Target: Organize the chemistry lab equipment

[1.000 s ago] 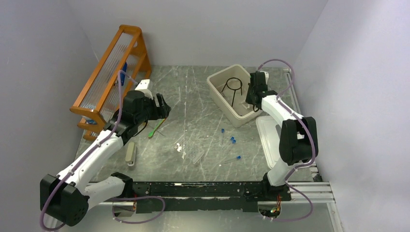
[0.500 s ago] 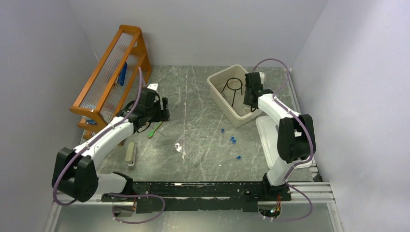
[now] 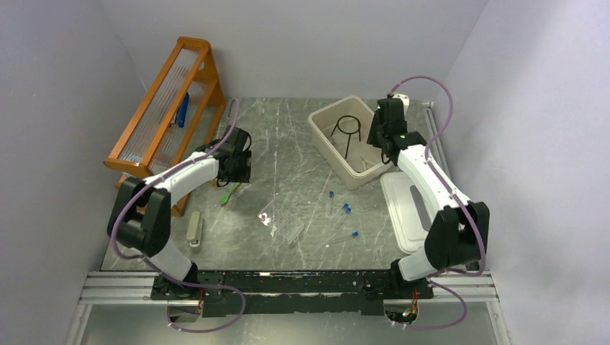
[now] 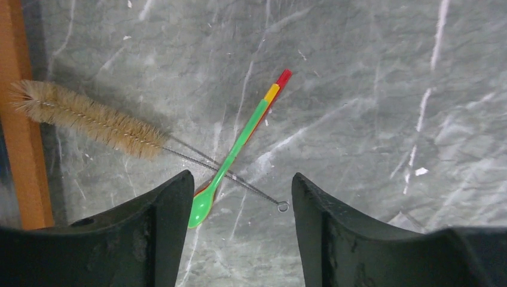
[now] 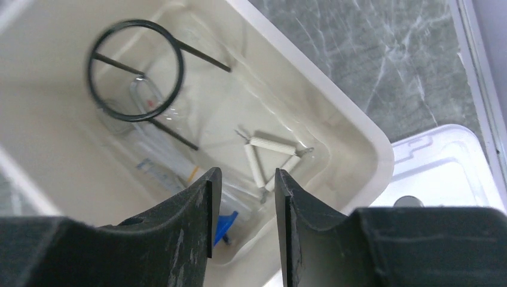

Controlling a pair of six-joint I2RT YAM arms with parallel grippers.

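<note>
My left gripper [image 3: 238,167] is open and empty, hovering above the green-handled spoon [image 4: 238,145], which lies on the table crossed over a brown bristle brush [image 4: 89,119]; the spoon also shows in the top view [image 3: 231,192]. My right gripper [image 5: 244,182] is open and empty above the cream bin [image 5: 335,110]. In the bin lie the black wire ring [image 5: 134,69], the white triangle [image 5: 272,161], clear tubes [image 5: 156,162] and a blue piece [image 5: 226,228]. Blue-capped pieces [image 3: 346,208] and clear tubes [image 3: 289,231] lie on the table's middle.
The orange wooden rack [image 3: 164,108] stands along the left wall, its base near the brush [image 4: 12,137]. A white lid [image 3: 408,210] lies right of the bin [image 3: 325,138]. A beige bar [image 3: 194,229] lies at the near left. Small white bits [image 3: 267,216] lie mid-table.
My left arm has swung its elbow inward and turned its gripper downward over the green spoon. My right gripper has risen over the bin.
</note>
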